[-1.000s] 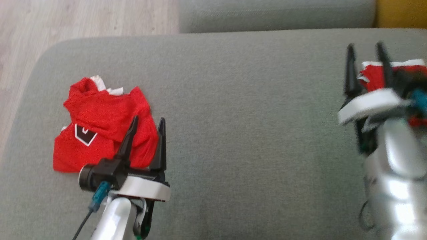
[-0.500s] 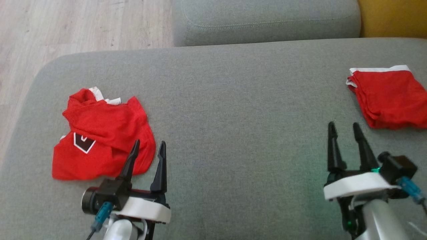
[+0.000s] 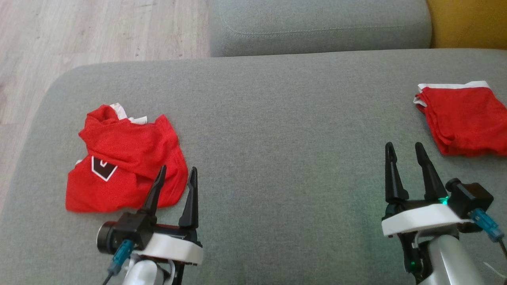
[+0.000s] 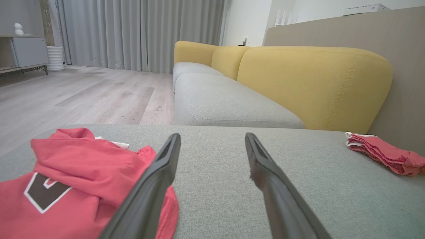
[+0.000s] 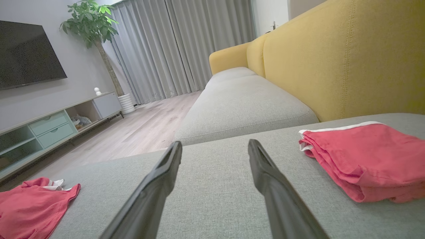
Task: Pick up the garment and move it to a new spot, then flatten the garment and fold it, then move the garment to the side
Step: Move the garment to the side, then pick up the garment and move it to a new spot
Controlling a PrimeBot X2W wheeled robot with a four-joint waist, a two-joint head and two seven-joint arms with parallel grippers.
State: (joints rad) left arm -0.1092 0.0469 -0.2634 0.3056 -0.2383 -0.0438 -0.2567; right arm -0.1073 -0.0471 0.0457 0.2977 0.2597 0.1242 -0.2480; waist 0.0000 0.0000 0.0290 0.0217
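the grey sofa seat (image 3: 277, 118) carries everything. a crumpled red garment (image 3: 126, 158) lies near its left edge, logo up. a folded red garment (image 3: 463, 118) sits at the right edge. the left gripper (image 3: 178, 169) hangs at the crumpled garment's near right corner, jaws spread and empty. the right gripper (image 3: 403, 145) is near the folded one but apart from it, also spread and empty. the folded piece looks finished and set aside, so picking up the crumpled one seems the step in hand. next the left gripper must drop onto a raised fold and pinch it.

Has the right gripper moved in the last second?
Yes. The right gripper has drawn back from over the folded garment; it is now below and left of it.
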